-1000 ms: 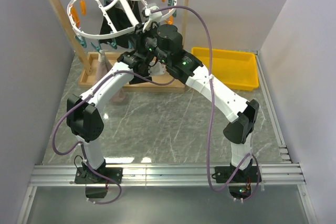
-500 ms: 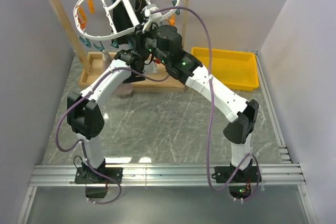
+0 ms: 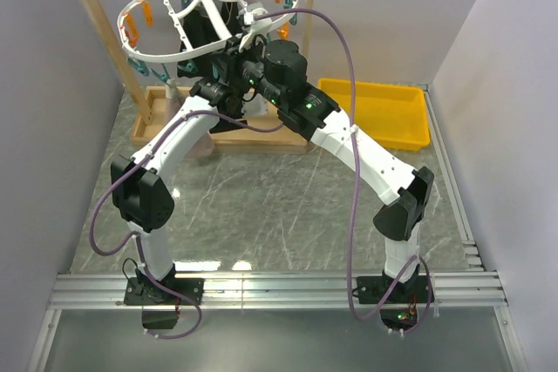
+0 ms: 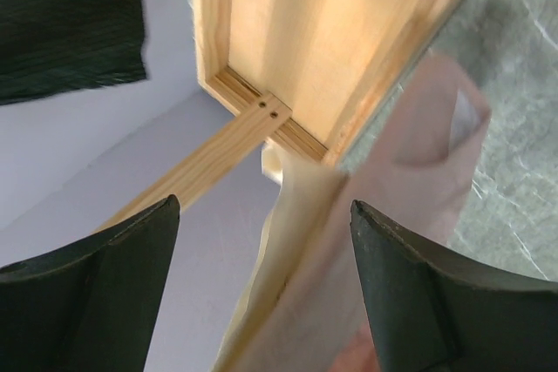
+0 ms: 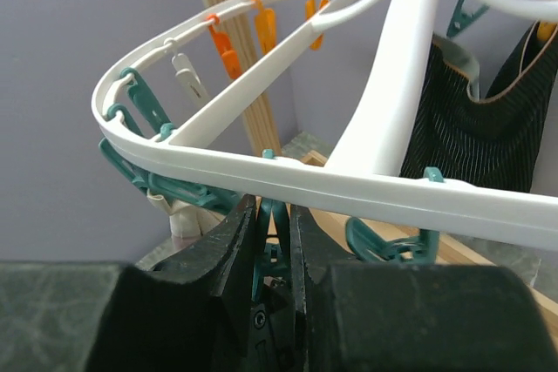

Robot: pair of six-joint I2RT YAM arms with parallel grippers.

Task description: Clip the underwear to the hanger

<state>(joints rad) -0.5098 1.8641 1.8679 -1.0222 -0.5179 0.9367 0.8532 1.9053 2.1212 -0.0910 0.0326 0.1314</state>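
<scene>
Left hand (image 4: 261, 302) is spread wide, not clamping anything. Underwear (image 4: 410, 180) hangs in the gap between its fingers, close to the finger on the right of the wrist view and clear of the other. Wooden rack (image 4: 305, 50) base and counter (image 4: 514, 128) sit behind it. Right hand (image 5: 275, 250) is narrow, pinched on a teal clothespin (image 5: 272, 224) right under the hanger (image 5: 349, 189) rim.

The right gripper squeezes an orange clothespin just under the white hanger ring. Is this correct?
No. The clothespin in the right gripper is teal, not orange; it does hang just under the white hanger ring. The right wrist view shows this.
</scene>
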